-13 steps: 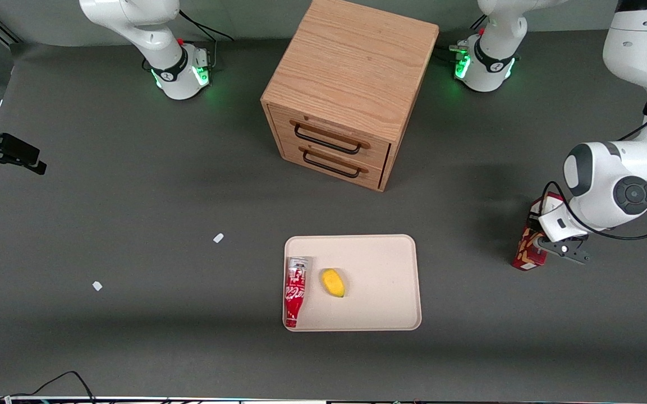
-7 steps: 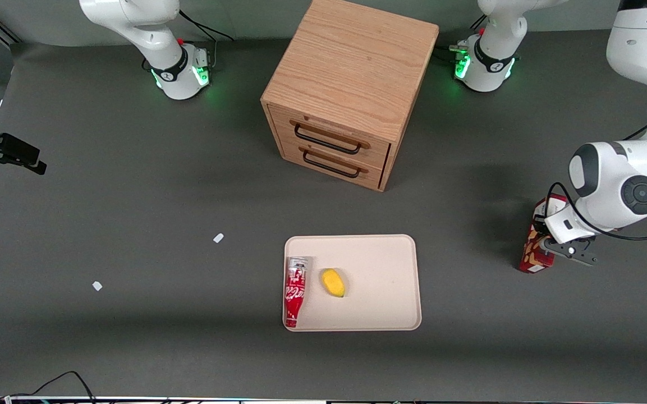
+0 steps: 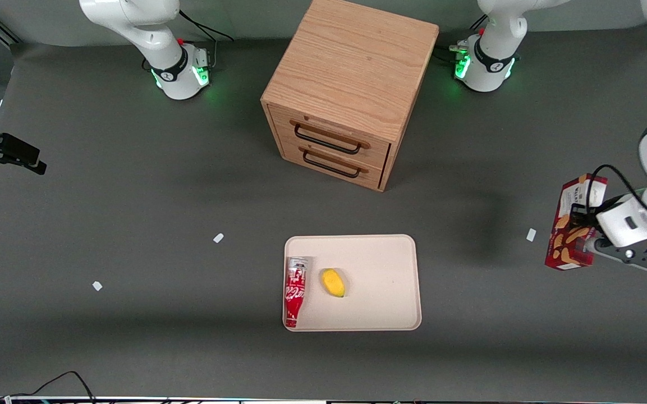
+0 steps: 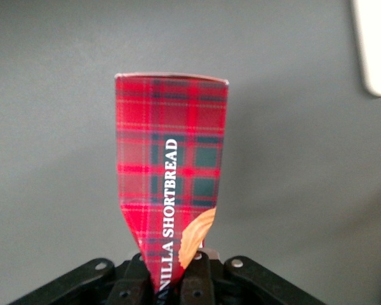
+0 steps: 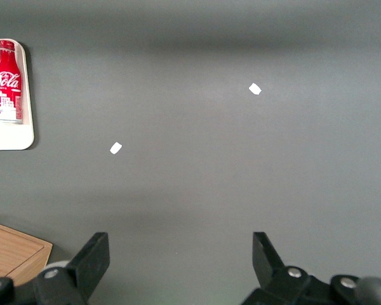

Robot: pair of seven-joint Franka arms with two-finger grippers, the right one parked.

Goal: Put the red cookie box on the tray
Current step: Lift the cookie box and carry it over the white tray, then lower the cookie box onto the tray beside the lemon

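1. So far, the pickup looks done: the gripper (image 3: pixel 586 242) has its fingers closed on the box (image 3: pixel 574 223), which hangs clear of the table at the right edge of the front view, toward the working arm's end.
2. From the wrist camera the box (image 4: pixel 171 171) juts out from the gripper (image 4: pixel 174 279), pinched at one end, with a corner of the tray (image 4: pixel 376 47) just showing.
3. Left to do, as I judge it: carry the box to the tray (image 3: pixel 385 252), which sits lower centre of the front view and well apart from the box, then set it down and let go.
4. On the tray already are a bottle (image 3: pixel 294 291), lying along one short rim, and a yellow fruit (image 3: pixel 333 283) just beside it; the tray's half nearer the box is bare.
5. Nothing stands between box and tray except a small white scrap (image 3: pixel 531 234) on the table. The wooden cabinet (image 3: pixel 351 84), upper centre, is off that line.
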